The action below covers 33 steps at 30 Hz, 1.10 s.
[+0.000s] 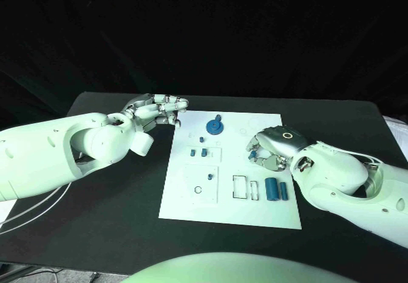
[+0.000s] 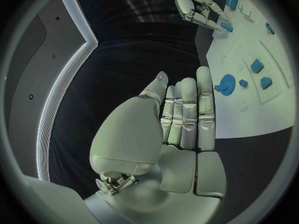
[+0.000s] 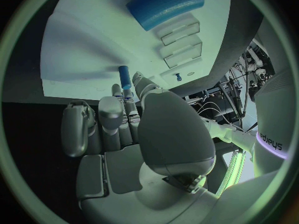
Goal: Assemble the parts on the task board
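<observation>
The white task board (image 1: 229, 206) lies mid-table. My right hand (image 1: 270, 147) hovers over its right side and pinches a small blue peg (image 1: 252, 155) at its fingertips; the right wrist view shows that peg (image 3: 124, 77) just above the board, and the left wrist view shows it (image 2: 226, 27) too. My left hand (image 1: 157, 109) stays beside the board's far left corner, fingers straight (image 2: 187, 109), holding nothing. A blue gear (image 1: 216, 125) stands near the board's far edge. Two small blue blocks (image 1: 199, 152) sit in a left recess. Two blue cylinders (image 1: 276, 190) lie at the right.
Rectangular slots (image 1: 246, 187) lie open left of the cylinders. A tiny blue piece (image 1: 211, 176) sits in the lower left recess. The black table (image 1: 111, 200) extends on both sides of the board; white cables (image 1: 25, 212) hang off its left edge.
</observation>
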Each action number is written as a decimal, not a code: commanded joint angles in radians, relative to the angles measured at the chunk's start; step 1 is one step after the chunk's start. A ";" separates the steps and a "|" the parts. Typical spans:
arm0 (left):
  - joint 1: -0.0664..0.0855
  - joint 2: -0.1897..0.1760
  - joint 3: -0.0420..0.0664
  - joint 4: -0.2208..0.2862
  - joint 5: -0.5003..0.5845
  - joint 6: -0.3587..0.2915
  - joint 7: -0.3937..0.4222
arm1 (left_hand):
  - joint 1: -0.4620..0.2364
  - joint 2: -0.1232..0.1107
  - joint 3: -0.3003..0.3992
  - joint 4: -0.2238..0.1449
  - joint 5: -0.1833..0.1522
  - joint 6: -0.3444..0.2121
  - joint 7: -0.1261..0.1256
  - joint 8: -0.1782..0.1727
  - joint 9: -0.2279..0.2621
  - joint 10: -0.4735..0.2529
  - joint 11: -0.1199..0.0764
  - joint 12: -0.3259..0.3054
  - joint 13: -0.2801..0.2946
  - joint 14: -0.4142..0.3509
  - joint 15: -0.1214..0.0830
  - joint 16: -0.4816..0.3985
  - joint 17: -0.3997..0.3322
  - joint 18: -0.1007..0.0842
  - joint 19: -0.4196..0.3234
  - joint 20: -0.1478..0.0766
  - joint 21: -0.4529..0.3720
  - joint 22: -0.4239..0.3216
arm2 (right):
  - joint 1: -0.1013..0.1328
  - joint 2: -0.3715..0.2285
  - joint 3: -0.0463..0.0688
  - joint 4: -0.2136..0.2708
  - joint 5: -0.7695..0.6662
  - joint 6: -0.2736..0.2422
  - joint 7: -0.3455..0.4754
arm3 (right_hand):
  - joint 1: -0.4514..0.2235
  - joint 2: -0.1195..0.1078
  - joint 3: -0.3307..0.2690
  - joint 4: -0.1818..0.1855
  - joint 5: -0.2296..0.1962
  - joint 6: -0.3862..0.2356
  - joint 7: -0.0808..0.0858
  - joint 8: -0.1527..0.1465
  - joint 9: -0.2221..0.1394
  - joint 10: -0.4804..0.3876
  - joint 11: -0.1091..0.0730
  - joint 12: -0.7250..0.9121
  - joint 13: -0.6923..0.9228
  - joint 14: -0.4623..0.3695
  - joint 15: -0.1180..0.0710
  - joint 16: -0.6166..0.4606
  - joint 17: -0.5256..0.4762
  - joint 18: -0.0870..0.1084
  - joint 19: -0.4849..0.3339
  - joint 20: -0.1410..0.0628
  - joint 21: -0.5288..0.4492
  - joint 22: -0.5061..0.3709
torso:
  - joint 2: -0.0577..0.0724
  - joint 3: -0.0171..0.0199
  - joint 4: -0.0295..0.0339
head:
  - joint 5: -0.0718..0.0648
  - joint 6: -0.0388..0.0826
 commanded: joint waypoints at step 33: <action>0.000 0.002 0.000 0.004 -0.003 0.012 0.009 | 0.009 0.008 0.000 -0.007 -0.002 -0.005 0.000 0.006 -0.001 -0.005 -0.001 -0.003 -0.002 0.001 -0.002 -0.006 -0.002 0.011 0.005 0.003 -0.005 -0.002 | -0.002 0.021 0.000 -0.033 -0.002 0.053 -0.019 | 0.014 0.002 0.055 0.000 0.002 0.027 0.006 -0.004 0.001 0.045 -0.009 -0.008 -0.002 0.002 -0.016 0.005 0.004 0.016 0.007 -0.015 0.003 0.009 | 0.000 0.0014 -0.0021 | 0.004 -0.006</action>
